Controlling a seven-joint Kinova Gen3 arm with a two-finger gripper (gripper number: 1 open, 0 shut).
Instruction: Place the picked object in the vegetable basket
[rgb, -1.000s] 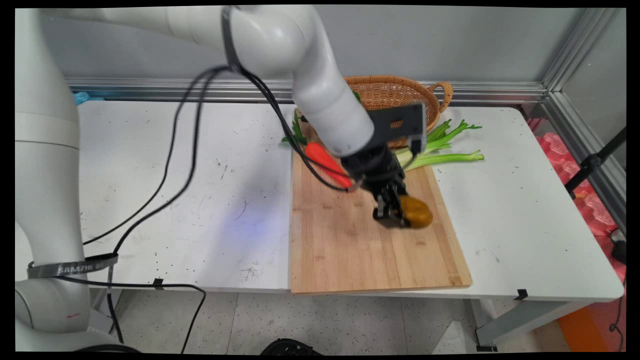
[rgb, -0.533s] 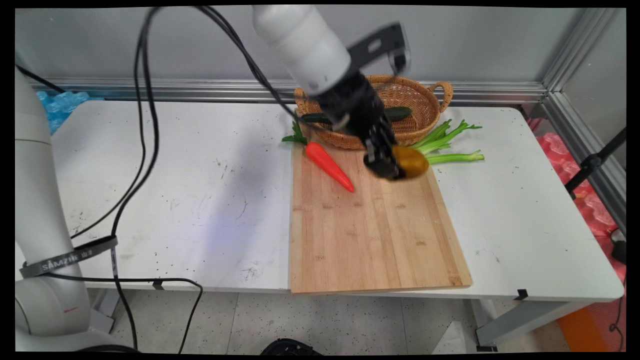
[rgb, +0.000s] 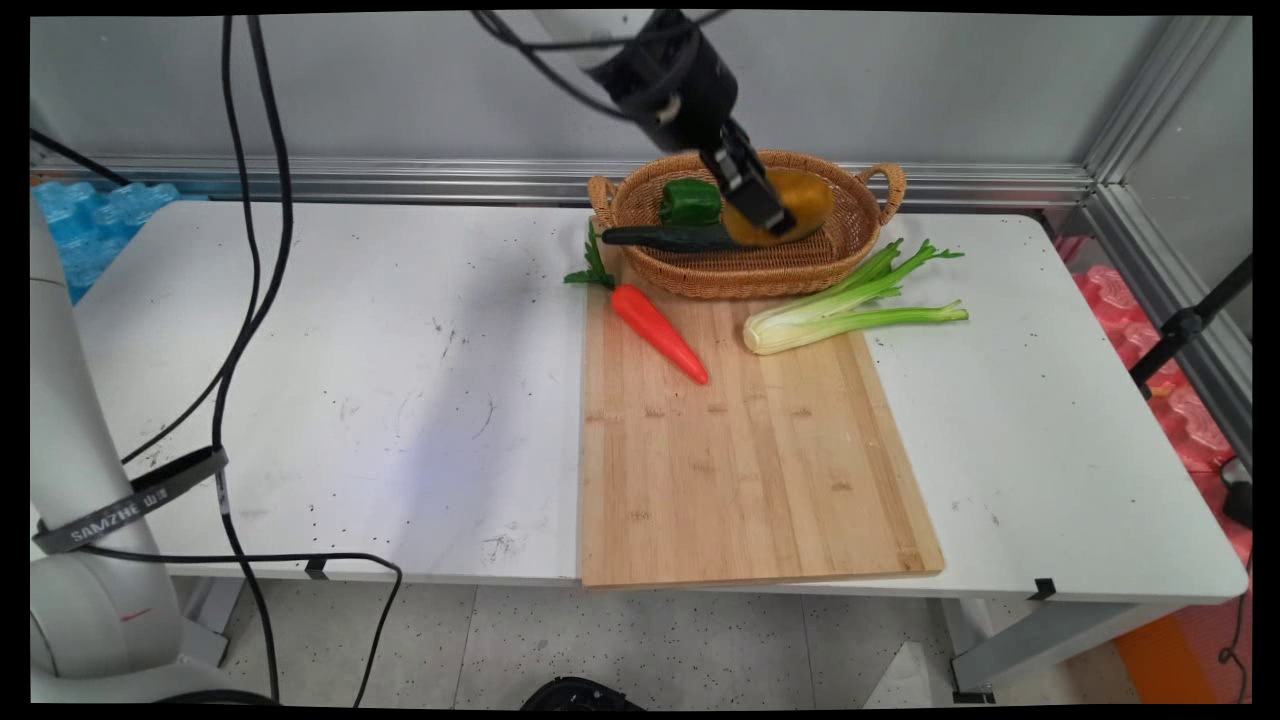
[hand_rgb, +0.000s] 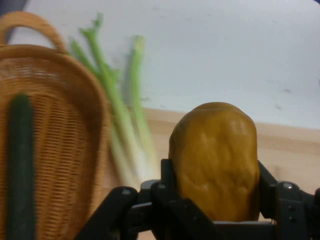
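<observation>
I've lifted the potato (rgb: 778, 205) off the board (rgb: 740, 470) to above the basket (rgb: 760, 270). My tool (rgb: 757, 208) is clamped on it.

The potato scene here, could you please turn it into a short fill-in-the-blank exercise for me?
1. The gripper is shut on a ____.
2. The carrot lies on the wooden ____.
3. The green pepper sits inside the wicker ____.
4. The celery lies partly on the board, to the carrot's ____ in the main view.

Missing words: potato; cutting board; basket; right

The potato (rgb: 785, 203) hides part of the basket (rgb: 850, 250).
</observation>
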